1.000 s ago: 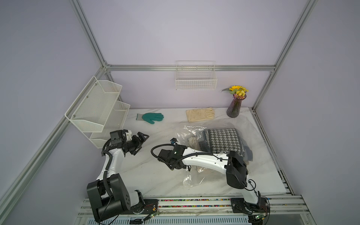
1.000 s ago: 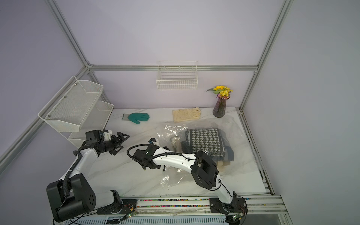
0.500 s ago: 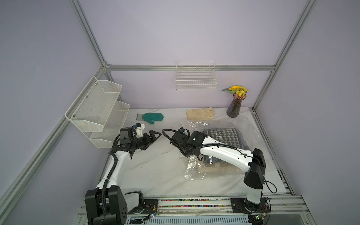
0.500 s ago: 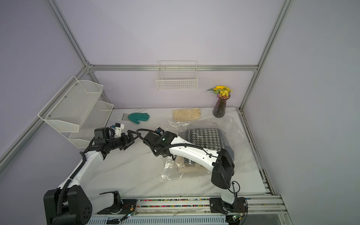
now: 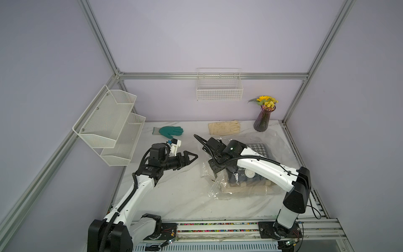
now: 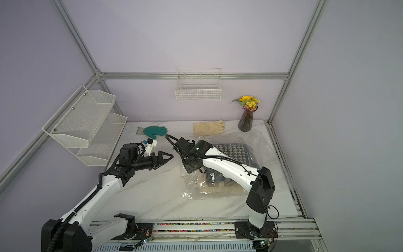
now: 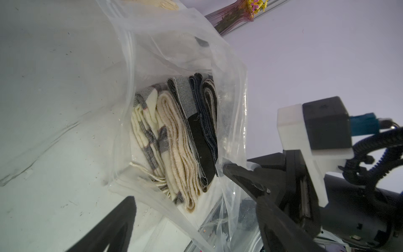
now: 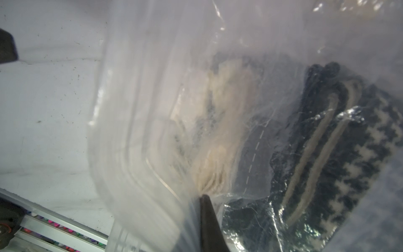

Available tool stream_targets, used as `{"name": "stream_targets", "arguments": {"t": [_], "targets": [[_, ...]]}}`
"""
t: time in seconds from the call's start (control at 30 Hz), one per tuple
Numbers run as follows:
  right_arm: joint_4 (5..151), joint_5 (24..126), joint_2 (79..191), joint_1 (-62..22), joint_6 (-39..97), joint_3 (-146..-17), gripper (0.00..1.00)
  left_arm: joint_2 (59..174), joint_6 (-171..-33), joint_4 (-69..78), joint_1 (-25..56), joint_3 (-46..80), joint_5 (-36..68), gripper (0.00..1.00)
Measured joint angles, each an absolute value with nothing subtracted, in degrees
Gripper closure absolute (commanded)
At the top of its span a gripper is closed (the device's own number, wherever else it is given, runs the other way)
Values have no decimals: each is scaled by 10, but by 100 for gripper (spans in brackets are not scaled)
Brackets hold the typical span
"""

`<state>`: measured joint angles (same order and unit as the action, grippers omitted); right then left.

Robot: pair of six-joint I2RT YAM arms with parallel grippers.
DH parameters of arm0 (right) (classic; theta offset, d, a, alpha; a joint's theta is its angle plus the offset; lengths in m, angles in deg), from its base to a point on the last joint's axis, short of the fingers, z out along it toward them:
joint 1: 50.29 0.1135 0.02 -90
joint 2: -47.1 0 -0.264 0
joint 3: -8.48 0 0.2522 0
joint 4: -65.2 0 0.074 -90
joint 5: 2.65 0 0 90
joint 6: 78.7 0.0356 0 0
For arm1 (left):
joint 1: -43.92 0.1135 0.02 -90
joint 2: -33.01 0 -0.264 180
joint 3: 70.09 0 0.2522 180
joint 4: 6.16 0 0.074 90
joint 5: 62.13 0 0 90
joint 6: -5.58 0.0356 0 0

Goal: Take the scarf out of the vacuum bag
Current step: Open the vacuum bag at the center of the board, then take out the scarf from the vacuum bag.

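Scarf inside vacuum bag, frame centre; right end effector pinches bag lip, left end effector spread; next: reach into mouth.

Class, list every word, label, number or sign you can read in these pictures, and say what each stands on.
Nothing can be read in any view.
On the left arm, a small white mark: too small to read.
On the right arm, a small white mark: too small to read.
On the vacuum bag and the folded cloths inside it: no readable print.
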<state>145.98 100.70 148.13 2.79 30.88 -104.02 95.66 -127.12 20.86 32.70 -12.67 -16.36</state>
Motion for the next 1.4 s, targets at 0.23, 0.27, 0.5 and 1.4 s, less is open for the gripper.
{"name": "stream_targets", "arguments": {"t": [0.23, 0.27, 0.5, 1.4], "targets": [[1461, 979, 1449, 18, 302, -1038, 93, 960, -1315, 152, 259, -172, -133, 19], [1462, 977, 1446, 16, 301, -1038, 94, 962, -1320, 140, 249, -176, -128, 20], [1470, 967, 1426, 15, 299, -1038, 94, 1002, -1347, 58, 204, -180, -98, 24], [1448, 964, 1368, 7, 314, -1021, 93, 1113, -1395, -122, 64, -207, -50, 32]]}}
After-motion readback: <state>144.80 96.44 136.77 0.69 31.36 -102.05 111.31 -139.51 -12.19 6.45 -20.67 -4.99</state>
